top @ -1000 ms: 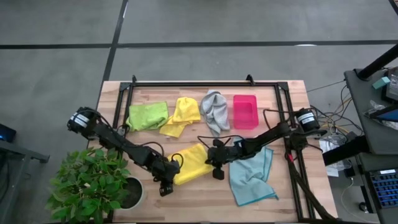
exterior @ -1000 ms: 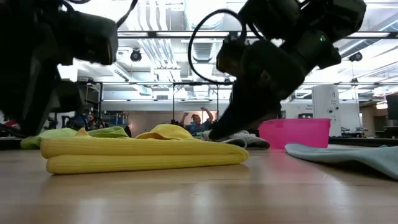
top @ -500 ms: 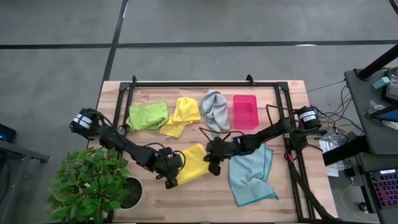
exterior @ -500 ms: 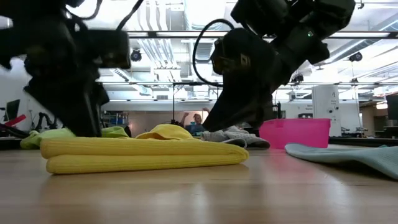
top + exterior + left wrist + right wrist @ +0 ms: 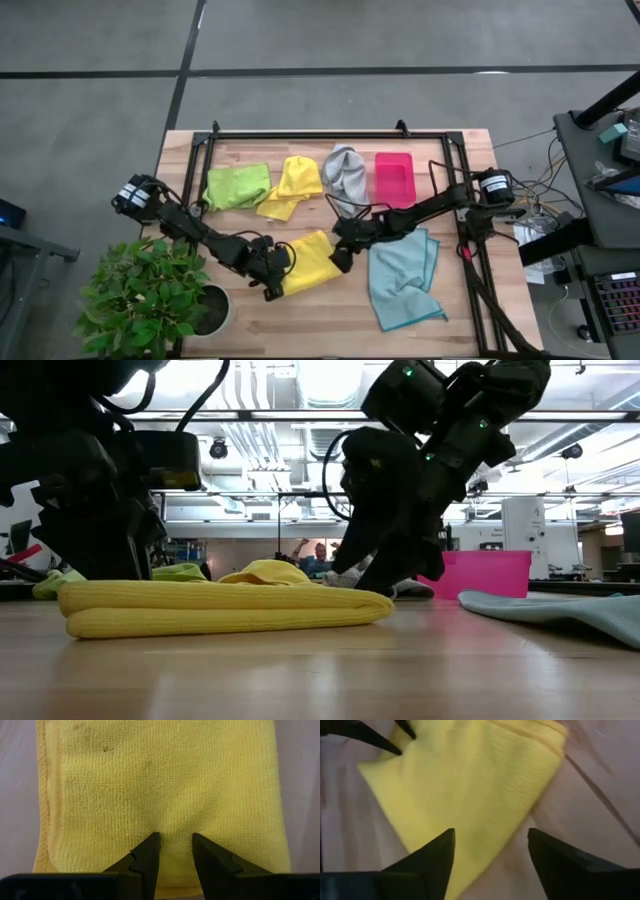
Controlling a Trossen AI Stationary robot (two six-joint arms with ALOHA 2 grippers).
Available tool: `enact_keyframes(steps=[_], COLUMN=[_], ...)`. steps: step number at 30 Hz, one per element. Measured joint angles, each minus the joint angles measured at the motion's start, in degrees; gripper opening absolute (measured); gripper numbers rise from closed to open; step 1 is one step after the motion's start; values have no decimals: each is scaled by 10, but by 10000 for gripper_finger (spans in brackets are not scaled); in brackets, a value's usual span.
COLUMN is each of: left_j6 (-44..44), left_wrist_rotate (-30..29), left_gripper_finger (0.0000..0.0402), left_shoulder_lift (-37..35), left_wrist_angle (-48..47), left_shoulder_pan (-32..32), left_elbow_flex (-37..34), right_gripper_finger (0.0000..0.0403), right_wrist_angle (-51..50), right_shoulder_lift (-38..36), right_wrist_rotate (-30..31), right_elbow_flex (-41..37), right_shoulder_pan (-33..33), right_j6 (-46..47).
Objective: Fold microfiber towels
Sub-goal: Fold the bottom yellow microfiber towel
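A folded yellow towel [image 5: 310, 262] lies flat on the wooden table [image 5: 300, 330], in layers [image 5: 220, 610]. My left gripper [image 5: 274, 279] stands at its left end. Its fingers are a little apart, with the tips down on the cloth [image 5: 165, 785]. My right gripper [image 5: 340, 258] hovers wide open at the towel's right end [image 5: 470, 780], holding nothing. A light blue towel [image 5: 402, 278] lies spread to the right. Along the far side lie a lime green towel [image 5: 237, 186], another yellow one [image 5: 292, 186] and a grey one [image 5: 346, 178]. My left gripper sets both parted fingertips [image 5: 153, 841] on the top layer of the folded yellow towel, near its left end [image 5: 100, 595]. It comes from above, slanting steeply down. The towel lies flat on the table beneath them. Of my right gripper I cannot tell whether a fingertip touches the towel's right end [image 5: 385, 600].
A pink tray [image 5: 393, 178] stands at the far right beside the grey towel. A potted plant [image 5: 150, 295] overlaps the table's near left corner. A black frame [image 5: 330, 134] runs along the far edge and down both sides. Bare wood shows near the front edge.
My right gripper has opened wide and let go of the yellow towel's right end. It has also rolled and drawn back a little toward the far edge. My left gripper has come in from the near left and sunk onto the towel's left end.
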Motion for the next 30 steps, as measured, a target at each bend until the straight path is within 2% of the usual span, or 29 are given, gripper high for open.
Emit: enact_keyframes(steps=[5,10,15,23,30], left_j6=[2,1,0,13,15], left_wrist_rotate=[0,0,-5,-28,-28], left_gripper_finger=[105,105,105,105,105], left_shoulder_lift=[0,0,0,0,-12], left_wrist_angle=[5,5,9,19,21], left_shoulder_pan=[0,0,0,0,0], left_elbow_flex=[-1,-1,0,0,0], right_gripper_finger=[269,258,191,28,11], right_wrist_angle=[55,131,130,131,81], right_shoulder_lift=[37,65,65,65,43], right_wrist_rotate=[5,0,-2,-2,-45], right_elbow_flex=[0,0,0,1,1], right_shoulder_pan=[1,0,-4,-4,-16], right_j6=[-4,-4,-12,-43,-79])
